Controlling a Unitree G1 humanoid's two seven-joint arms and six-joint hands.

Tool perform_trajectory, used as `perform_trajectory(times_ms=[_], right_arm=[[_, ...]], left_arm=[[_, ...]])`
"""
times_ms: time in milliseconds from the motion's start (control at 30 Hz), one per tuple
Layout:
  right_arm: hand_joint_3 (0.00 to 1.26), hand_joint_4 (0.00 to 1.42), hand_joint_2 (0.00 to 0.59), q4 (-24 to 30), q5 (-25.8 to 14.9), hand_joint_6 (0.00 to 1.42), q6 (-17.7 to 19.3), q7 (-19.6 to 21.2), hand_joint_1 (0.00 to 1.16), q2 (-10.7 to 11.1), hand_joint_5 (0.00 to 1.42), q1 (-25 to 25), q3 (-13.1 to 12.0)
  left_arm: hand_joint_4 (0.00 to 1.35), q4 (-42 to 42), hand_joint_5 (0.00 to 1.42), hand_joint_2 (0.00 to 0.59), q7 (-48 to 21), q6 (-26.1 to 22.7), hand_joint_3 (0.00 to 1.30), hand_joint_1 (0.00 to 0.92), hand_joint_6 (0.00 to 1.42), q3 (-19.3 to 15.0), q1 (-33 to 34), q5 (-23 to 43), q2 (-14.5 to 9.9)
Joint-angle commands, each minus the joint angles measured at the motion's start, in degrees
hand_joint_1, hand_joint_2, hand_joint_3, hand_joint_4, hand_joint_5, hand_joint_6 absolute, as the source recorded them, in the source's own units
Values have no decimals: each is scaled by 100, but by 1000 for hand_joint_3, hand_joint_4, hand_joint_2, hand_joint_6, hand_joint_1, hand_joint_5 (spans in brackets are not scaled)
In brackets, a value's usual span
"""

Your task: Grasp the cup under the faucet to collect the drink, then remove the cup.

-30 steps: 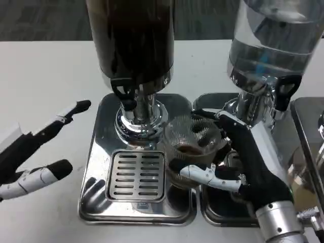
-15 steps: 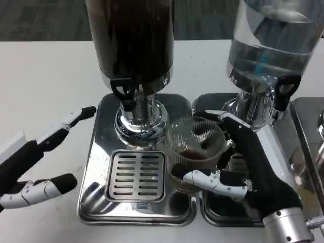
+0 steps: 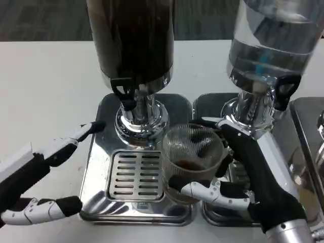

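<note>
White table (image 3: 45, 76) — ribbed clear cup (image 3: 192, 152)

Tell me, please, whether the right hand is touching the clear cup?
Touching: the head view shows the right hand wrapped around the cup, fingers against its wall.

Top edge chops off the dark drink dispenser (image 3: 132, 40) and the clear dispenser (image 3: 273, 38), so their tops can't be seen. The right hand (image 3: 253, 172) wraps the cup (image 3: 191, 162), hiding part of its near right side. The left hand (image 3: 35, 177) runs off the left edge. A third steel tray (image 3: 310, 142) is cut by the right edge.
</note>
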State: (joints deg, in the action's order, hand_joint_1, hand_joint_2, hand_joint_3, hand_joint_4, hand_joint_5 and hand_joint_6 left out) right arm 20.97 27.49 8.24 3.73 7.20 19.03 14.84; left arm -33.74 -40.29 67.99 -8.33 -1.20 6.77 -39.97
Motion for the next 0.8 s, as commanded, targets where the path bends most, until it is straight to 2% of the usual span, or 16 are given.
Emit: perform_trajectory(times_ms=[33, 200, 500, 800], right_arm=[[459, 489, 276, 351, -137, 963, 79, -61, 742, -20, 698, 75, -6], [459, 489, 277, 470, -161, 966, 60, -158, 740, 5, 698, 147, -55], [459, 489, 283, 608, -197, 967, 63, -289, 735, 20, 699, 245, -113], [463, 494, 284, 834, -191, 967, 32, -419, 723, 48, 699, 429, -142]], left_arm=[[0, 172, 0, 124, 67, 158, 7, 0, 17, 64, -122, 74, -201], [0, 327, 0, 122, 48, 279, 16, 0, 0, 129, -255, 111, -343], [0, 491, 0, 119, 162, 703, 25, 0, 0, 52, -424, -217, -696], [0, 569, 0, 117, 481, 1086, 2, 0, 0, -79, -491, -872, -916]])
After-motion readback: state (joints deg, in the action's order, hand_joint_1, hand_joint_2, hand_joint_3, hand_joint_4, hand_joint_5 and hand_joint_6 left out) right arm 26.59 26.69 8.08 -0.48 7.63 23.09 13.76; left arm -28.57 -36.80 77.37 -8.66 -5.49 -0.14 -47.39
